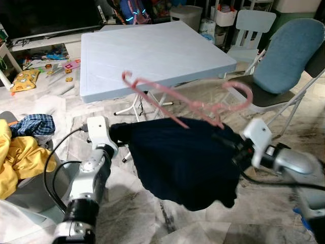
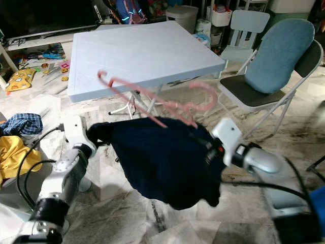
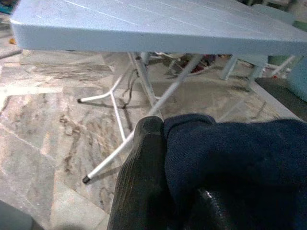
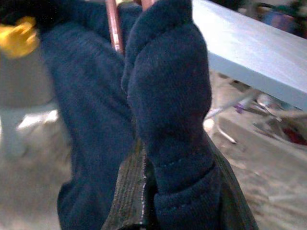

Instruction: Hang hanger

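Note:
A dark navy garment [image 1: 183, 160] hangs stretched between my two grippers above the marble floor. A pink plastic hanger [image 1: 170, 97] pokes out of its top edge, tilted, with its hook toward the table; it lies partly inside the cloth. My left gripper [image 1: 119, 133] is shut on the garment's left edge, and in the left wrist view a black finger [image 3: 144, 177] presses against the navy cloth [image 3: 240, 158]. My right gripper [image 1: 230, 144] is shut on the garment's right side. In the right wrist view the cloth [image 4: 165, 96] wraps over the fingers [image 4: 132, 191], with the pink hanger rod [image 4: 114, 24] beyond.
A light blue folding table [image 1: 152, 51] stands just behind the garment. A folding chair with a blue cushion [image 1: 284, 56] is at the right, with a white chair [image 1: 251, 28] behind it. Yellow and plaid clothes [image 1: 20, 152] lie at the left. Toys litter the far floor.

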